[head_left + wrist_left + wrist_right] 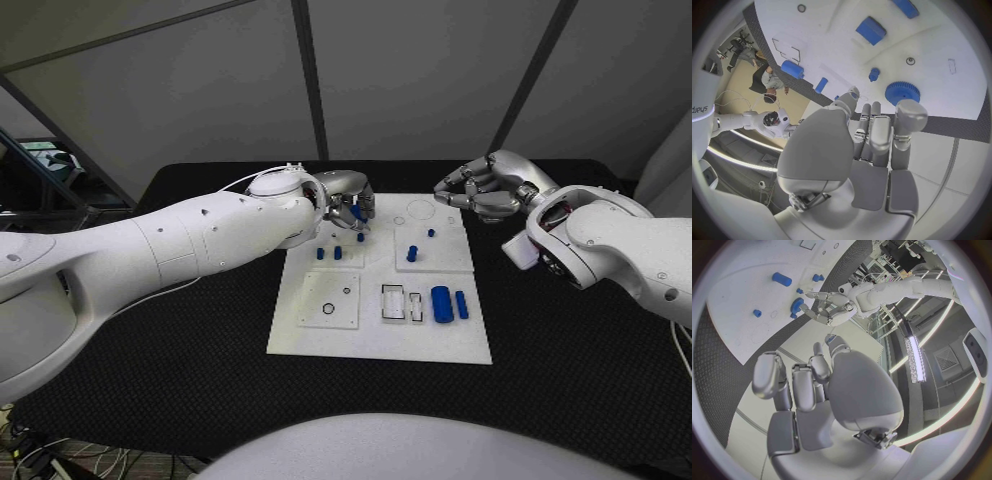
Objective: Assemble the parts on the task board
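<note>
The left hand (346, 205) hovers over the far left corner of the white board (378, 345), fingers curled loosely with nothing in them; whether a fingertip touches anything I cannot tell. Just under its fingertips lies a blue gear (902, 92), round and flat, with no long axis to line up. A small blue peg (874, 74) stands just beyond it. The right hand (485, 190) hangs past the board's far right corner, fingers curled in on nothing, well apart from the gear. The left hand is nearer by far. Open board lies toward the near side; the far edge is close.
</note>
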Motion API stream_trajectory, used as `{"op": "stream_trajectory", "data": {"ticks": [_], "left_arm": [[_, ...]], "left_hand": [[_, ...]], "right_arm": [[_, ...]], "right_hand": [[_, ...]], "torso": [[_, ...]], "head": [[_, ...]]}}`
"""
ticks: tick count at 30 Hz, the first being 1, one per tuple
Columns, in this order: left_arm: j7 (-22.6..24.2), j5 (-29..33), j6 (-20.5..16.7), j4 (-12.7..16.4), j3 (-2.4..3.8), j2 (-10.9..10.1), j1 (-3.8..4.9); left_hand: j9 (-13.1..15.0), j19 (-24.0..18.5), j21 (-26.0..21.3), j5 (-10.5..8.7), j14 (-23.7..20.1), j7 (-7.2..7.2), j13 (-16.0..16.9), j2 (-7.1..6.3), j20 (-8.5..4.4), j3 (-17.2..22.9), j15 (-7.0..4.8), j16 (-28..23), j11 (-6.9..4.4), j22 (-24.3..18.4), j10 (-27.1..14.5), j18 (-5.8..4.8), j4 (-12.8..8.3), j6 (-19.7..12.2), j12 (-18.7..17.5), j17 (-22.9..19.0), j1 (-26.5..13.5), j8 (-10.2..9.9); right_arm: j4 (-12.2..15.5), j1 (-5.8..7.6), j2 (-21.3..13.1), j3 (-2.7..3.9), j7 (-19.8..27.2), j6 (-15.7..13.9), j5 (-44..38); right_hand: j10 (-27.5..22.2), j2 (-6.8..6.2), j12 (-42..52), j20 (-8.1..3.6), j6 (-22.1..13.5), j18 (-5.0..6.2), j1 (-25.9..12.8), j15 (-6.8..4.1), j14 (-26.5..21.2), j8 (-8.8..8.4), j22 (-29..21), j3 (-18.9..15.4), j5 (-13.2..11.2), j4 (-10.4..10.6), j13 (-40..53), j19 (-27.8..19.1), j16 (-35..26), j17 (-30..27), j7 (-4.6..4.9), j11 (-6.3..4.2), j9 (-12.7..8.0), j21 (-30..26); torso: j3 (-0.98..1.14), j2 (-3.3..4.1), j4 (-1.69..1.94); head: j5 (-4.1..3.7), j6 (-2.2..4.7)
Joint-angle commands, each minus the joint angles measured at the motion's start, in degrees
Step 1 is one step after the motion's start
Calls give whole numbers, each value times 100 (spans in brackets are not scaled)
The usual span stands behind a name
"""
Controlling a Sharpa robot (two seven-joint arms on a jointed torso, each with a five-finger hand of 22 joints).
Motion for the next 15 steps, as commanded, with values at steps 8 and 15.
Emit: {"op": "stream_trajectory", "data": {"ticks": [8, 15], "left_arm": [[-141, -254, 321, -119, 1, 64, -38], [-153, -257, 336, -214, 1, 123, -89]], "left_hand": [[-49, 117, 281, 20, 102, 8, -43, 62, -6, -17, 4, 81, -7, 184, 131, -175, -12, 112, -65, 50, -8, -64], [-67, 135, 335, 22, 121, 10, -62, 86, -7, 13, 6, 95, -5, 225, 181, -183, -23, 153, -93, 43, 20, -81]], "right_arm": [[14, 9, -5, 3, 49, 4, 3], [22, 9, -3, 3, 46, 2, 2]], "right_hand": [[-20, 42, -13, -4, -45, 60, 5, 31, 201, 26, -1, 44, 12, 7, 1, 6, -5, 385, 6, 6, 7, -14], [-20, 42, -13, -4, -45, 60, 5, 31, 201, 26, -1, 44, 12, 7, 1, 6, -5, 385, 6, 6, 7, -14]], "torso": [[4, -3, 6], [3, -3, 2]], "head": [[-10, 5], [-17, 5]]}}
